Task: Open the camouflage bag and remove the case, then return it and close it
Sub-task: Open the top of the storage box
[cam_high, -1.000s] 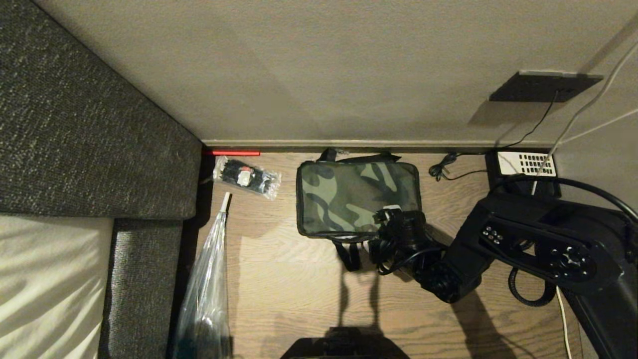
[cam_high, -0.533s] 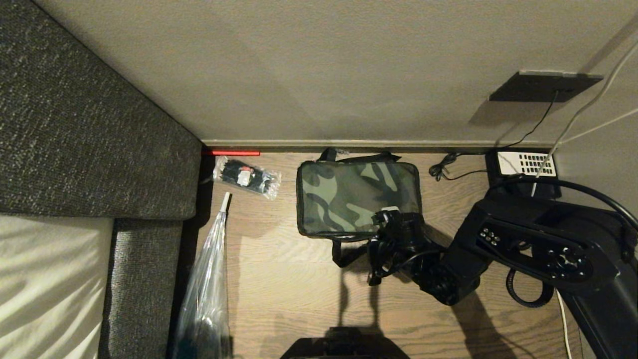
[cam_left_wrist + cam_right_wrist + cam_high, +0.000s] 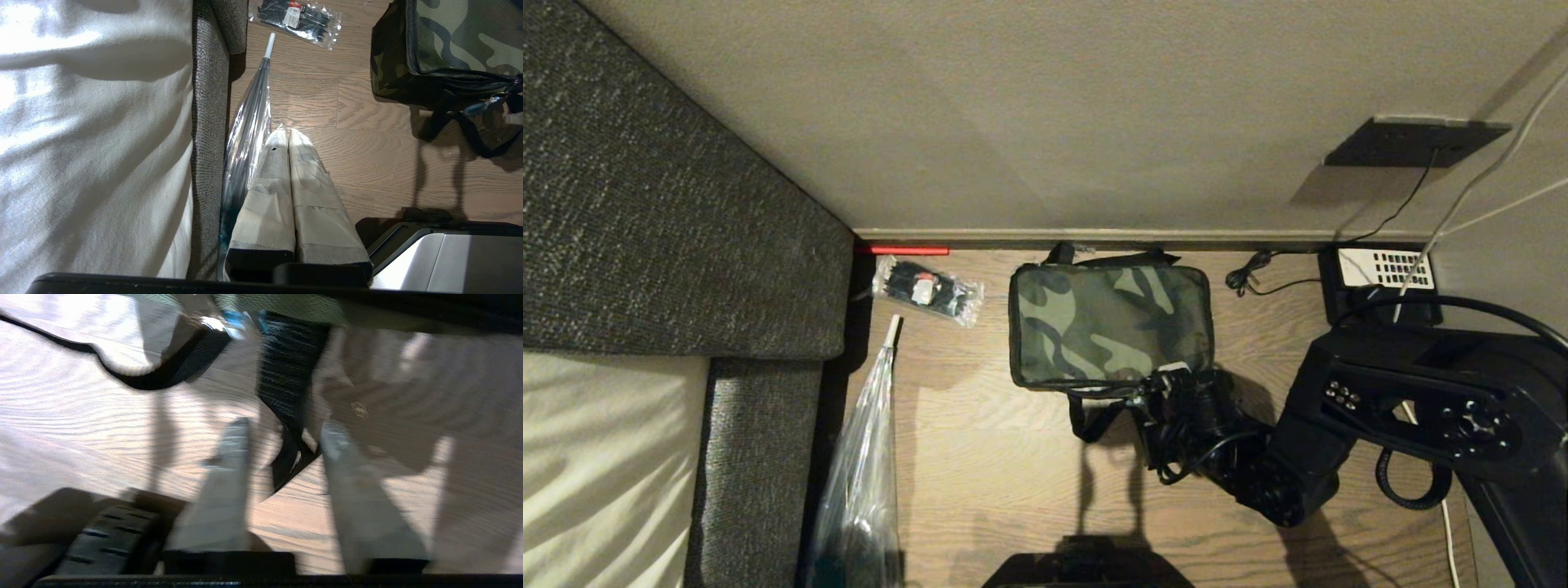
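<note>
The camouflage bag [image 3: 1107, 322] lies shut on the wood floor against the wall; it also shows in the left wrist view [image 3: 461, 41]. Black straps [image 3: 1094, 412] trail from its near side. My right gripper [image 3: 1156, 396] hovers low at the bag's near right corner. In the right wrist view this gripper [image 3: 286, 425] is open, and a black strap loop [image 3: 292, 367] lies between and beyond its fingertips, touching neither. A shiny zipper pull [image 3: 220, 323] hangs at the bag's edge. My left gripper [image 3: 286, 131] is parked and shut over bare floor. The case is out of view.
A clear packet of black ties [image 3: 927, 290] lies left of the bag. A plastic-wrapped umbrella [image 3: 866, 457] leans along the grey sofa [image 3: 670, 229]. A black phone with white keys [image 3: 1384, 269] and cables [image 3: 1250, 282] sit at the right by the wall.
My right gripper has pulled back off the bag's near right corner, toward me and slightly right. The front strap has shifted into a loop. The left arm stayed still.
</note>
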### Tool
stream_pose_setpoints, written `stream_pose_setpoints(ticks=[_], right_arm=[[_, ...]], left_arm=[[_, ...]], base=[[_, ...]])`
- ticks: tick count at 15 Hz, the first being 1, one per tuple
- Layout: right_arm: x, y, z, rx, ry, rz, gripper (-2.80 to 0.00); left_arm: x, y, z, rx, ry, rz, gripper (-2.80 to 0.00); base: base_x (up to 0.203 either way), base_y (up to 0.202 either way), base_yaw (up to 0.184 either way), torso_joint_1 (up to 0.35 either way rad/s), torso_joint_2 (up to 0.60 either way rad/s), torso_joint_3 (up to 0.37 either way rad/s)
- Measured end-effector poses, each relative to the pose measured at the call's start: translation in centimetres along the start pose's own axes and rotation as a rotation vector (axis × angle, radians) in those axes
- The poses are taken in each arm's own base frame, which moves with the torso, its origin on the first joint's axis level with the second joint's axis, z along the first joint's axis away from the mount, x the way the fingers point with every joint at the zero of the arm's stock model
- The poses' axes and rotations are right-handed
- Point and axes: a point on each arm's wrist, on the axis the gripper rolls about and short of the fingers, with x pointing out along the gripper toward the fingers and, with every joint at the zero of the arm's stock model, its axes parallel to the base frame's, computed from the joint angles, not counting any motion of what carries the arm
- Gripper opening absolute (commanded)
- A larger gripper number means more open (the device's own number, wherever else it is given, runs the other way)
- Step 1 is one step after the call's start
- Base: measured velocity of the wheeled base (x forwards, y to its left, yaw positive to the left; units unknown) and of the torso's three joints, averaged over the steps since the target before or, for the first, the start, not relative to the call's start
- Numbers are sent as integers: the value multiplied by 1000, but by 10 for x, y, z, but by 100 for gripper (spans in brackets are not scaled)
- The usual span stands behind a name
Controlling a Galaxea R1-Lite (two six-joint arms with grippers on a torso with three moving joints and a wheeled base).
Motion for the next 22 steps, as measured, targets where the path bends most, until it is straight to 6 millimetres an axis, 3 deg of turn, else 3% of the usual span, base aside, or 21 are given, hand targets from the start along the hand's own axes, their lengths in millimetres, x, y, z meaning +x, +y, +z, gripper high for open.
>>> stream_pose_setpoints(ticks=[4,7,10,13,22], right_arm=[[-3,-5,1,-8,1,-41,0],[-15,-5,18,1,-44,-24,0],[-32,12,30,15,-57,87,0],[-40,25,29,2,-43,148,0],[3,42,9,45,-21,145,0]], left_arm=[[0,0,0,0,0,0,-280],[0,0,0,0,0,0,-280],[0,0,0,0,0,1,-280],[0,0,0,0,0,0,-280],[0,0,0,0,0,0,-280]], base=[[0,0,0,0,0,0],[0,0,0,0,0,0],[0,0,0,0,0,0],[0,0,0,0,0,0],[0,0,0,0,0,0]])
